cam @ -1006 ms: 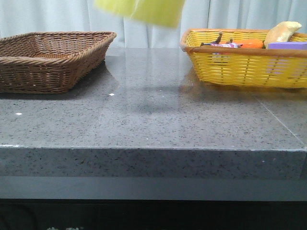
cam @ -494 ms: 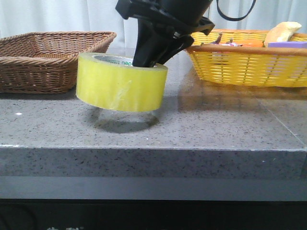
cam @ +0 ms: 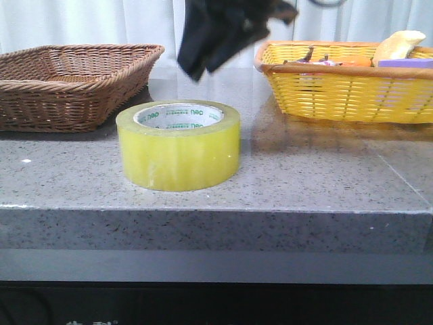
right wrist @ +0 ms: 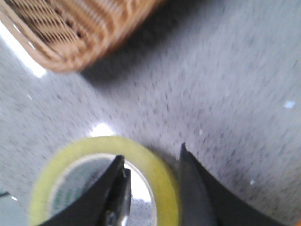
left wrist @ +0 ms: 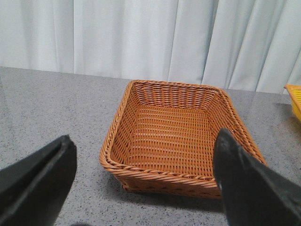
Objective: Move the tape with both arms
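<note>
The tape (cam: 179,145), a wide yellow roll with a white core printed in green, lies flat on the grey table (cam: 304,183) near its front edge. My right gripper (cam: 197,68) hangs just above the roll's far side, blurred, open and clear of it. In the right wrist view the right gripper (right wrist: 151,162) has its fingers apart on either side of the tape's (right wrist: 157,176) wall, one over the core hole and one outside. My left gripper (left wrist: 143,141) shows only in the left wrist view, wide open and empty, facing the brown basket (left wrist: 169,136).
The empty brown wicker basket (cam: 74,84) stands at the back left. A yellow basket (cam: 345,91) at the back right holds a bread roll (cam: 399,44), a purple block (cam: 406,64) and other small items. White curtains hang behind the table.
The right gripper brought the tape down from above, set it on the table and let go. It has since lifted clear of the roll.
</note>
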